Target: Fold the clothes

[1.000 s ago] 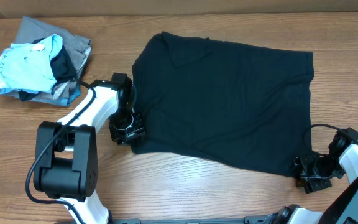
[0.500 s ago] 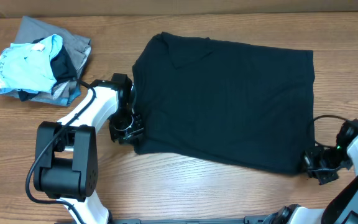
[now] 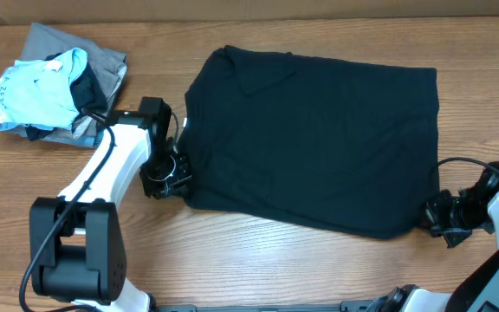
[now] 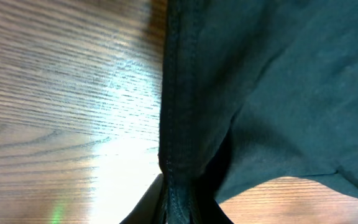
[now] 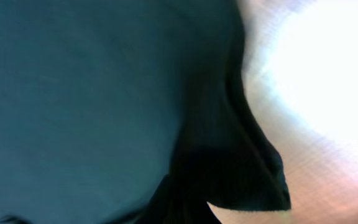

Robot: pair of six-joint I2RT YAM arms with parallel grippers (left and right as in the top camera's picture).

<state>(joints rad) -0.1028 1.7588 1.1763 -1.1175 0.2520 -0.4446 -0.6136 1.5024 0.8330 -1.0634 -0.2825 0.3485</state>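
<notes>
The clothes (image 3: 319, 139), one black short-sleeved shirt, lie spread flat across the middle of the wooden table (image 3: 258, 260). My left gripper (image 3: 173, 184) sits at the shirt's lower left corner. In the left wrist view its fingers (image 4: 146, 210) pinch the stitched hem (image 4: 178, 124), so my left gripper (image 4: 178, 211) is shut on it. My right gripper (image 3: 430, 215) is at the lower right corner. The right wrist view shows the black fabric (image 5: 73, 93) bunched into my right gripper (image 5: 185, 205), with a loose corner (image 5: 260, 180) hanging beside it.
A pile of light-blue and grey garments (image 3: 55, 87) lies at the far left of the table, just above the left arm (image 3: 111, 165). A cardboard wall (image 3: 249, 7) runs along the back edge. A cable (image 3: 457, 163) loops near the right arm.
Both grippers have shut on the shirt's lower corners. The left one shifted slightly left and up with the hem. The right one moved up, drawing its corner along.
</notes>
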